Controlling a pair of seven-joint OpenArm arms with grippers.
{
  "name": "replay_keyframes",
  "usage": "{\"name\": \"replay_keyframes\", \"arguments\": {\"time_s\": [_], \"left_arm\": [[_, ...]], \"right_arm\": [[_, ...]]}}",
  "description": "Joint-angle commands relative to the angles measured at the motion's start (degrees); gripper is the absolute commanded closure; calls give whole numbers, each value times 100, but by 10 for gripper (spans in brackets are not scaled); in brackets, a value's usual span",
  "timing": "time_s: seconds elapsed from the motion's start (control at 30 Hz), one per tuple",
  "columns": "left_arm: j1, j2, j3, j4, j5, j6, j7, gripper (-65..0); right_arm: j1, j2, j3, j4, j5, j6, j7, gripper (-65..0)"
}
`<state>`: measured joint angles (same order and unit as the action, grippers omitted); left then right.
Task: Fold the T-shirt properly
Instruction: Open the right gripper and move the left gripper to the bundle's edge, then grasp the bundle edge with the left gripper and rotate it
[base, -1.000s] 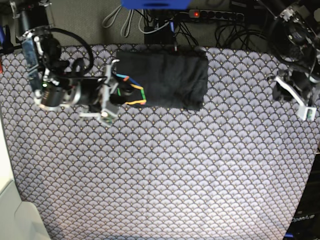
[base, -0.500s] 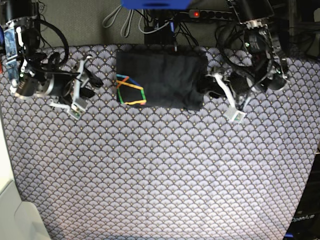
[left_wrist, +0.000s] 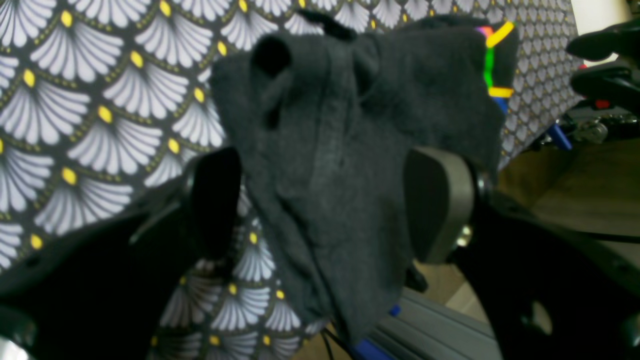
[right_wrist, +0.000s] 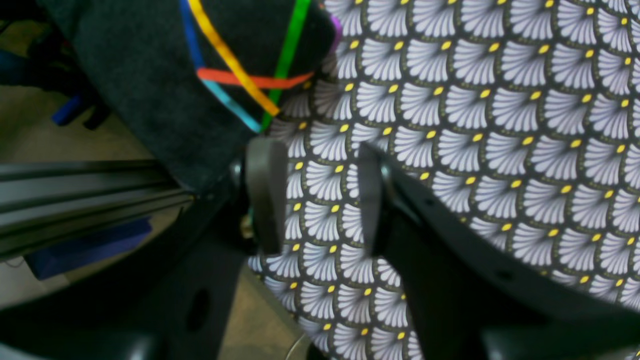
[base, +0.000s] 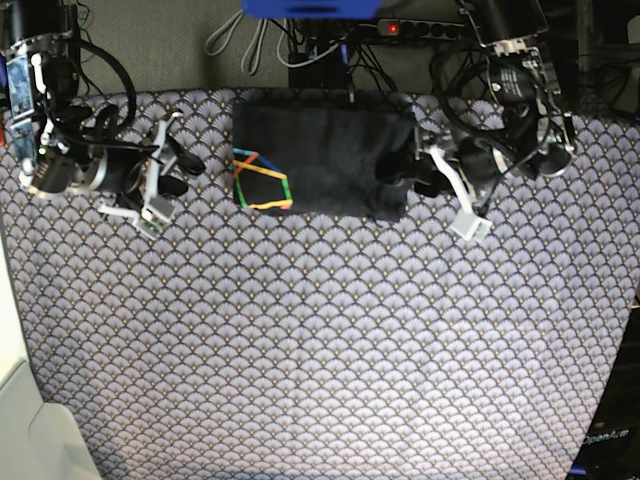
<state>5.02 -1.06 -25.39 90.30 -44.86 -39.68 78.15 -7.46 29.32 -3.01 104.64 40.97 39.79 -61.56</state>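
Note:
The dark grey T-shirt lies folded into a rectangle at the table's far middle, its coloured outline print at its left end. My left gripper stands open at the shirt's right end. In the left wrist view the shirt's bunched edge lies between the wide-apart fingers of this gripper. My right gripper is open and apart from the shirt, left of the print. In the right wrist view this gripper holds nothing, with only patterned cloth between its pads; the T-shirt and print lie just ahead.
A fan-patterned tablecloth covers the table. Behind the shirt, past the far edge, lie a power strip, cables and a blue object. A white surface sits at the near left corner.
The right gripper let go of the printed end and drew back to the left. The left arm swung in to the shirt's right end, and its jaws opened wider around the edge.

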Motion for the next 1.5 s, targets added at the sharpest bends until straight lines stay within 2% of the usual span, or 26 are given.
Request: {"name": "replay_keyframes", "arguments": {"time_s": [0.0, 0.07, 0.4, 0.67, 0.87, 1.17, 1.2, 1.27, 1.4, 1.47], "left_arm": [[-40, 40, 11, 38, -142, -32, -65, -495], [-40, 154, -6, -173, -142, -32, -65, -495], [-66, 216, -6, -1114, -178, -32, -65, -495], [-40, 365, 11, -1149, -142, -32, -65, -492], [-40, 576, 20, -1149, -134, -32, -57, -437], [-40, 559, 20, -1158, -151, -32, -13, -426], [-40, 576, 20, -1158, -151, -32, -13, -406], [-40, 594, 20, -1158, -160, -32, -48, -308], [-110, 594, 20, -1483, -160, -32, -57, -22], [-216, 576, 20, -1791, -142, -32, -57, 0]], "right_arm": [[65, 61, 50, 90, 83, 21, 94, -242], [65, 61, 50, 90, 83, 21, 94, -242], [56, 61, 50, 72, 83, 21, 94, -241], [56, 53, 50, 72, 83, 21, 94, -240], [56, 53, 50, 63, 83, 21, 94, -240], [56, 53, 50, 55, 83, 21, 94, -240], [56, 44, 50, 55, 83, 21, 94, -240], [56, 17, 50, 55, 83, 21, 94, -240], [56, 17, 50, 55, 83, 21, 94, -240], [56, 17, 50, 55, 83, 21, 94, -240]]}}
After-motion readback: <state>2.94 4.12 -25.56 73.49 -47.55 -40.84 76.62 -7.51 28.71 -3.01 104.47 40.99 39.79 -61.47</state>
